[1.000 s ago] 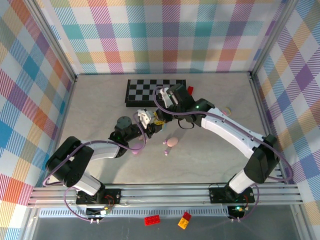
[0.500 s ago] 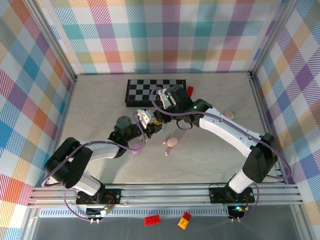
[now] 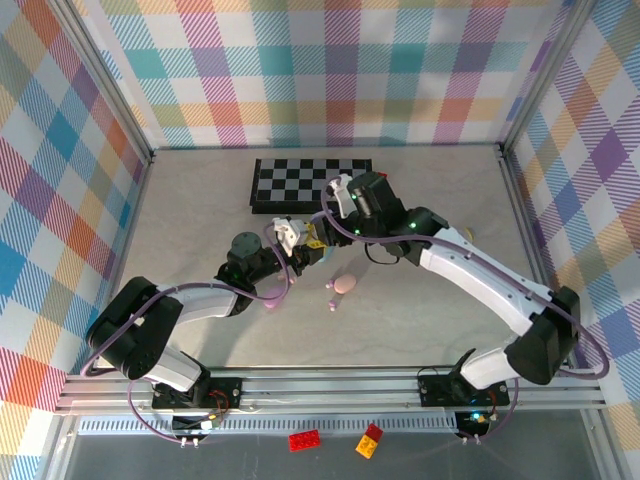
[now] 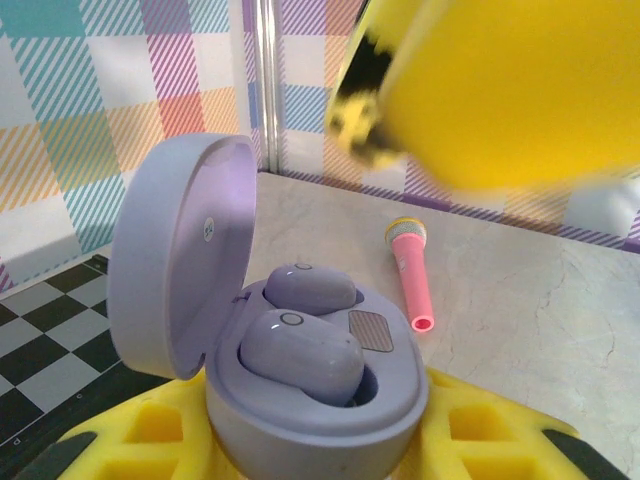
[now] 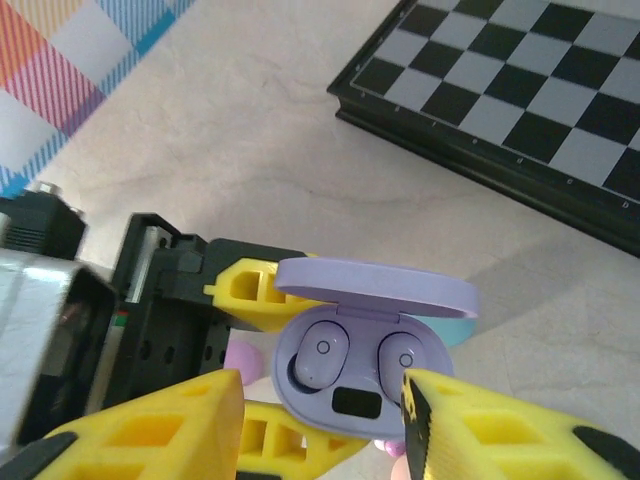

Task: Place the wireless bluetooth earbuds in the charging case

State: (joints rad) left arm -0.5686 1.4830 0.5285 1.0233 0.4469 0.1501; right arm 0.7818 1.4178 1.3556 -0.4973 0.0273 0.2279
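Since a moment ago, the right arm's elbow has swung out to the right. The right end effector (image 5: 322, 400) has widened its yellow fingers, now spread on either side of the charging case (image 4: 310, 400) without gripping it. The left end effector (image 3: 308, 248) pinches the case from below, mid-tabletop (image 3: 200, 230). The case is lilac and pebble-shaped, with its lid tipped open. Two lilac earbuds (image 4: 300, 355) sit side by side in its wells. A chessboard (image 3: 310, 183) lies just beyond it on the far side. A pink stick (image 4: 410, 275) lies to the right and a pink oval case (image 3: 344, 284) lies nearer. Bare tabletop stretches to the left.
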